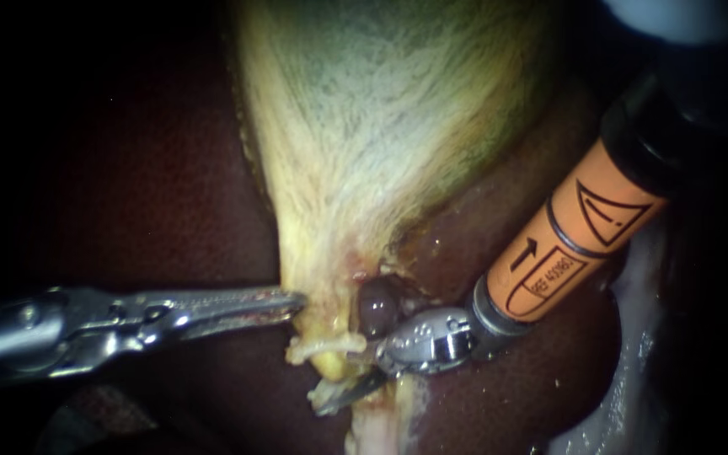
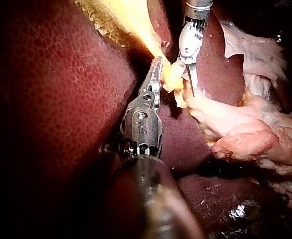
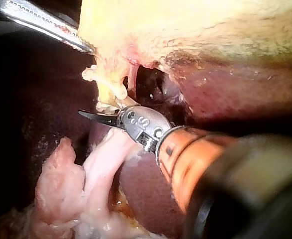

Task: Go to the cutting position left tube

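Nearest to us, our right instrument [image 1: 351,386] comes in from the upper right, orange along its shaft and ending in a steel wrist with thin dark blades; one blade points out under the left tube [image 1: 328,358], while the other is hidden by the tissue, so the jaws seem to stand open at the tube rather than closed on it. From its own wrist camera the right instrument [image 3: 103,114] shows that dark blade just below the yellow tube [image 3: 108,89], touching or nearly touching it; loose pale tissue [image 3: 96,169] hangs beside and under the blades.

The left tube is a short yellowish strand running down from the narrow end of the gallbladder [image 1: 381,126]; it lies between the two instruments' tips, just beside each.

A little further on, our left instrument [image 1: 292,302] comes in from the left, lying almost level; its jaws are closed together on the yellow tissue at the gallbladder's narrow end, just above the tube. From its own camera the left instrument [image 2: 158,67] has its tip buried in that tissue, and the right instrument [image 2: 191,82] hangs just beyond it, its blade alongside the tube [image 2: 172,79]; the pale tissue [image 2: 245,134] spreads away past the blade.

Behind all this the gallbladder widens, pale and greenish; the dark red liver [image 1: 153,185] lies under and around it.
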### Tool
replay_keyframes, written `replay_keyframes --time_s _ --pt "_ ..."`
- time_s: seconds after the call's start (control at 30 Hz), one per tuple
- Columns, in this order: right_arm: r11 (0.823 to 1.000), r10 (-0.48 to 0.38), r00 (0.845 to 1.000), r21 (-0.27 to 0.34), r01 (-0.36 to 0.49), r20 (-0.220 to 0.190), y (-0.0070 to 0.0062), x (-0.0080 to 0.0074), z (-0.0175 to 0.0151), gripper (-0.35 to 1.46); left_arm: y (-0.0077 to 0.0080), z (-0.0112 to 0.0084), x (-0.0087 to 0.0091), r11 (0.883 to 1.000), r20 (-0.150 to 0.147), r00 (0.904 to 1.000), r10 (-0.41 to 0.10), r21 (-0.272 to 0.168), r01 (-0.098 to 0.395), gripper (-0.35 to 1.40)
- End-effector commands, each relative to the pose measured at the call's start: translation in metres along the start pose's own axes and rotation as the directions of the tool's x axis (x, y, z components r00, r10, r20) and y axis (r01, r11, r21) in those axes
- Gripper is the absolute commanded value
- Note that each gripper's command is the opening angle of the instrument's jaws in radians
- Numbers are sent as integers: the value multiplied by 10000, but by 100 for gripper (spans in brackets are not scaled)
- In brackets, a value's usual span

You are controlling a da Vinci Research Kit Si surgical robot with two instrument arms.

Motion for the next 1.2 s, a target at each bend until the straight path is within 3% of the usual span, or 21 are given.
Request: replay_keyframes --time_s 0.03,0.17,0.43,0.53,0.77,1.0,1.2 --pt "10000 -72 10000 2 72 -14 0 0 0 120 4 1 0 10000 -5 10000 -25 28 25 -33" --pt "9990 -432 9991 99 433 -12 1 0 0 120 10 4 0 10000 -8 10000 -30 38 30 -33" --pt "9976 -686 9976 43 686 -7 7 7 10 118 7 5 -2 10000 -7 10000 -36 19 36 -33" --pt "9972 -748 9969 -27 747 -235 13 9 17 125 5 6 -2 10000 -5 10000 -36 7 36 -33" --pt "9998 163 9990 -77 -166 -417 16 9 29 130 4 8 -2 10000 -2 10000 -33 -12 33 -33" --pt "9913 1315 9901 -40 -1319 -498 17 9 34 131 2 10 -2 10000 0 10000 -28 -27 28 -33" --pt "9904 1380 9893 55 -1379 -484 15 8 34 128 2 10 -2 10000 0 10000 -27 -27 27 -33"
